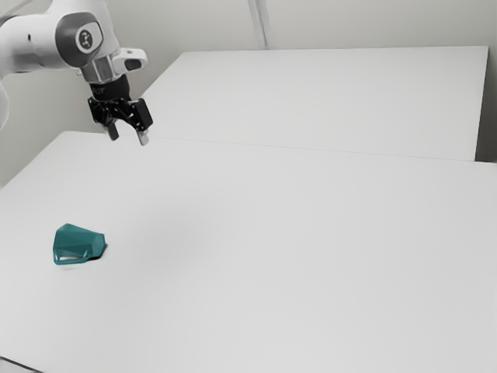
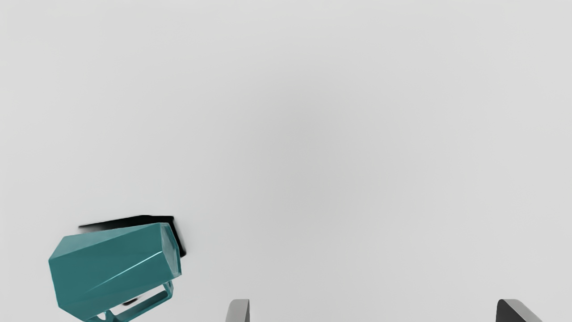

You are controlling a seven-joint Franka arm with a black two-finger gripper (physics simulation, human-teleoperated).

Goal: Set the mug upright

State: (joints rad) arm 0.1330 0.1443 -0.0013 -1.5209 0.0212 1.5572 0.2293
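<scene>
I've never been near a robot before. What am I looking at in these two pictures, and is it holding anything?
The machine is a single robot arm, ending in a black gripper, a sort of two-fingered hand. One picture is taken from beside the arm, looking across the white table. The other comes from a camera on the hand itself, which is why two fingertips poke in at its bottom edge. On the table lies a teal mug, tipped on its side, with its handle attached. Nothing is held: the fingers are apart, above the table.
</scene>
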